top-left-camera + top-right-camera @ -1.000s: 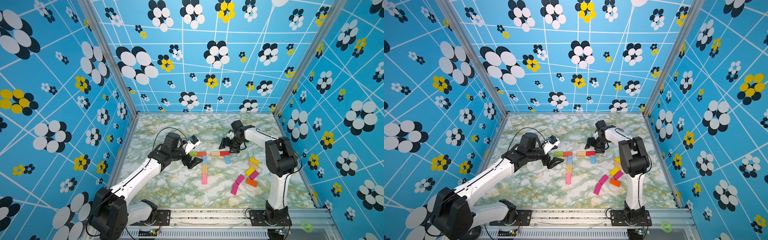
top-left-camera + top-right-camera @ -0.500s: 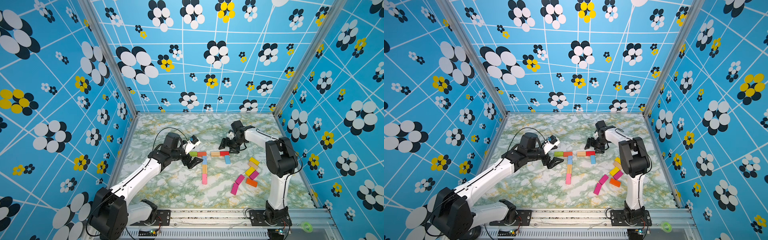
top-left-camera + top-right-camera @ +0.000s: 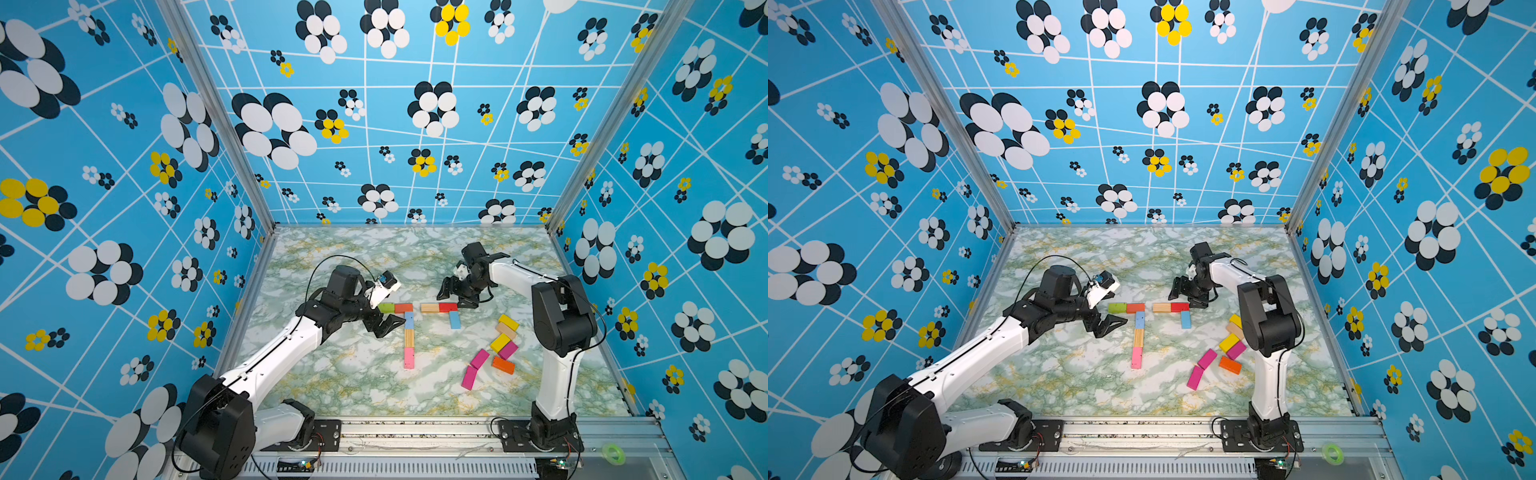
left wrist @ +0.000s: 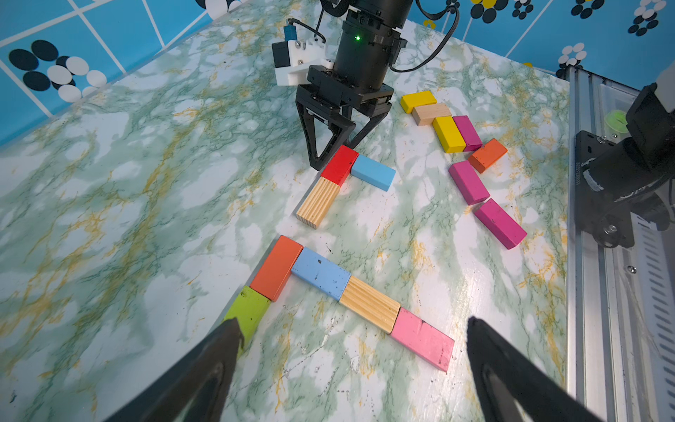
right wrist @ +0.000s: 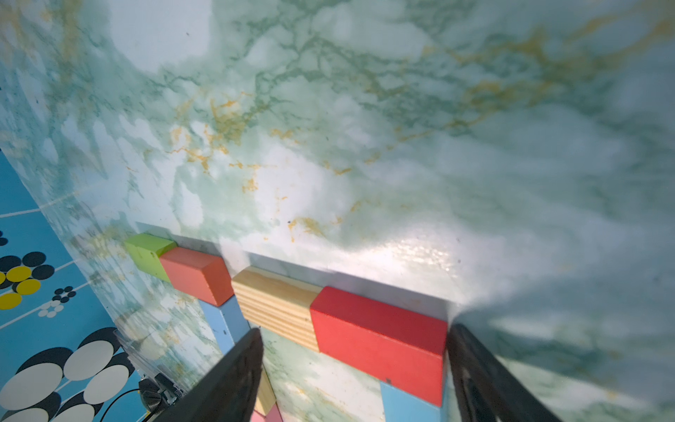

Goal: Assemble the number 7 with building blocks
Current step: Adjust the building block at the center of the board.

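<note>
A number 7 lies mid-table in both top views: green (image 3: 386,308) and orange (image 3: 403,308) blocks as the bar, light blue (image 3: 409,321), striped wood (image 3: 409,338) and pink (image 3: 409,358) as the stem. To its right a striped wood block (image 3: 429,307), a red block (image 3: 448,307) and a light blue block (image 3: 454,320) form a corner. My left gripper (image 3: 388,325) hangs open left of the stem, holding nothing. My right gripper (image 5: 352,369) is open low over the red block (image 5: 376,339), one finger (image 5: 475,369) by its outer end.
Loose blocks lie in a pile at the right: yellow (image 3: 508,322), plain wood (image 3: 505,331), yellow (image 3: 500,343), magenta (image 3: 480,359), orange (image 3: 503,365). The right arm's base column (image 3: 557,374) stands beside them. A metal rail (image 3: 415,432) bounds the front.
</note>
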### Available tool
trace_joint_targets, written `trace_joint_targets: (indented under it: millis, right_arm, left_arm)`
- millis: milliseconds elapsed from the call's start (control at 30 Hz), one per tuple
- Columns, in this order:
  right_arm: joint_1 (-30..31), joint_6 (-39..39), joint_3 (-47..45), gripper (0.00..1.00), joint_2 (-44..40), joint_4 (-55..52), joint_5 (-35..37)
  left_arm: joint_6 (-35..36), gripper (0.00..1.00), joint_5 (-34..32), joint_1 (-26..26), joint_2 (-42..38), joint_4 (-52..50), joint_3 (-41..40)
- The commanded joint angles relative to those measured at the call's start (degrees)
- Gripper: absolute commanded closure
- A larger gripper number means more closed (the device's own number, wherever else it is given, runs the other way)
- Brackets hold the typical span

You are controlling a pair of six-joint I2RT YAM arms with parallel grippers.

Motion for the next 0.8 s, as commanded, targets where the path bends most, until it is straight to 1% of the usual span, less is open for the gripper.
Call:
trace_joint_targets:
  millis: [0,67,133,233,300,333,367,400,433,500,567,633,700,767]
  right_arm:
    - [0.9,0.6,-1.6,0.18,-0.3,-2.9,0.1]
    - [0.8,0.4,-1.2,0.18,-0.7,-3.4,2.2]
    - [0.8,0.2,-0.9,0.18,-2.0,-4.2,5.8]
    - [0.7,0.5,-0.7,0.17,-6.4,-5.1,12.2]
    - [0.7,0.9,-0.4,0.16,-9.9,-6.9,15.1]
    - [0.7,1.4,-0.3,0.12,-12.0,-8.5,17.2]
    - [0.7,1.9,-0.6,0.11,-13.8,-9.9,18.7]
    - [0.7,2.8,-1.4,0.08,-16.1,-11.5,20.0]
    - [0.7,3.7,-2.2,0.08,-18.0,-13.3,21.0]
    - [0.7,7.4,-5.8,0.05,-22.6,-16.0,22.2]
    - [0.8,11.0,-10.6,0.08,-27.2,-17.2,21.4]
    - [1.7,15.0,-16.3,0.11,-32.4,-17.3,21.1]
    - [3.8,18.2,-20.1,0.13,-36.3,-17.4,22.1]
    - [6.9,21.1,-22.7,0.14,-38.2,-17.6,22.9]
  left_arm:
    - [1.0,0.01,-0.5,-0.2,-0.8,-1.1,0.5]
    - [1.0,0.01,-0.5,-0.3,-0.8,-1.2,0.6]
    - [0.9,0.01,-0.7,-0.3,-0.9,-1.2,0.6]
    - [0.4,0.01,-0.7,-0.2,-1.0,-1.0,0.7]
    - [-0.1,0.01,-0.5,-0.1,-1.2,-1.0,0.9]
    - [-0.3,0.01,-0.4,-0.1,-1.3,-1.0,1.0]
    - [-0.5,0.01,-0.3,0.0,-1.6,-1.0,1.0]
    - [-0.7,0.01,-0.1,0.0,-2.0,-0.9,1.0]
    - [-0.9,0.01,0.1,0.1,-2.4,-0.7,1.0]
    - [-1.4,0.01,1.0,0.2,-3.2,-0.1,0.7]
    - [-1.3,0.01,2.1,-0.1,-3.7,0.2,0.5]
    - [0.1,0.01,3.5,-1.0,-3.8,-0.3,0.4]
    - [0.9,0.01,5.1,-2.1,-3.9,-0.4,0.2]
    - [1.4,0.01,6.2,-3.0,-3.8,-0.4,0.2]
